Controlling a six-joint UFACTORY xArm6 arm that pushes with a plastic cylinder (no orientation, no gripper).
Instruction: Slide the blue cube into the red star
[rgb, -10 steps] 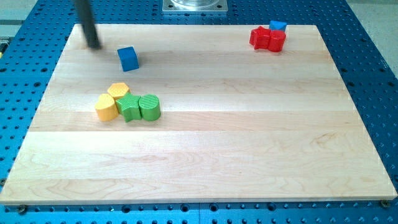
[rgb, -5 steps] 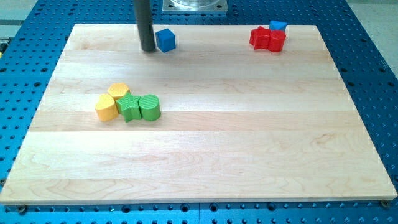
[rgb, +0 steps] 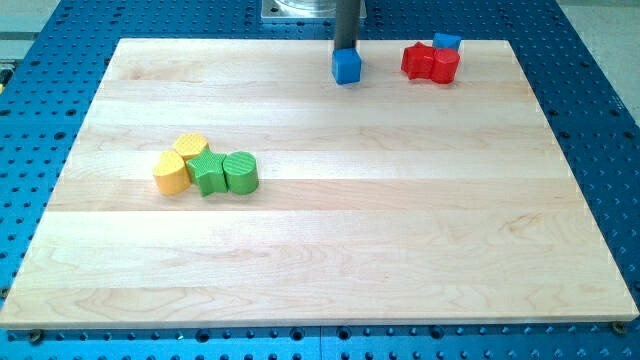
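Near the view's top edge of the worktop (rgb: 320, 250), my tip (rgb: 345, 49) is sitting directly behind the blue cube (rgb: 347, 66), apparently touching its far side, though the cube is hiding the exact contact; no pincer is fitted, so there is nothing to report as spread or pressed together. The blue cube is lying to the view's left of the red star (rgb: 430, 63), near but apart, with a second small blue block (rgb: 447, 42) resting against the star's upper right. Two yellow blocks (rgb: 180, 160) and two green blocks (rgb: 225, 173) are clustering well apart at the view's left, clear of the path; pushing rightward seems to require my tip getting round to the cube's left face.
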